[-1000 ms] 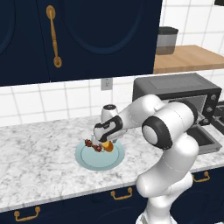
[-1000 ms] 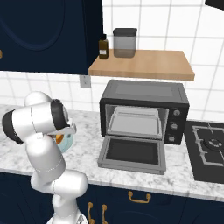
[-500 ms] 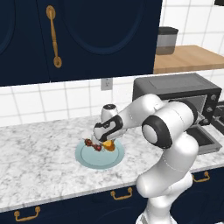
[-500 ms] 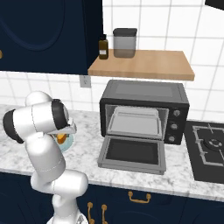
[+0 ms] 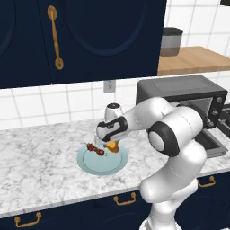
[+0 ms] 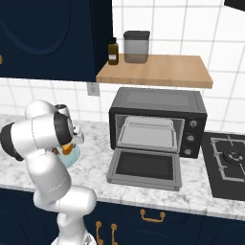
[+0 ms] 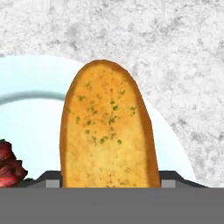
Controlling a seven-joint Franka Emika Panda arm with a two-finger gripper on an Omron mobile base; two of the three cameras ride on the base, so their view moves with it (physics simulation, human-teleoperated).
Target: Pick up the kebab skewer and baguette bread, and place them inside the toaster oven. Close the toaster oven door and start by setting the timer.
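The baguette bread (image 7: 107,131), a golden-brown oval loaf, fills the gap between my gripper's (image 7: 109,180) two dark tips, which press against both its sides. It is held just above a pale blue plate (image 5: 96,165) on the marble counter. From the left base view my gripper (image 5: 108,143) reaches down over the bread (image 5: 112,146). The kebab skewer (image 5: 95,149), with dark red chunks, lies on the same plate just left of the bread, and its end (image 7: 8,168) shows in the hand view. The toaster oven (image 6: 158,103) stands to the right with its door (image 6: 144,167) dropped open.
A metal tray (image 6: 146,136) sits inside the oven. A wooden shelf (image 6: 155,72) above it carries a jar (image 6: 136,47) and a bottle (image 6: 113,51). A stove burner (image 6: 229,158) lies right of the oven. Dark blue cabinets (image 5: 81,40) hang over the counter.
The jaws have closed in onto the sides of the bread. The arm and the plate's contents have barely shifted.
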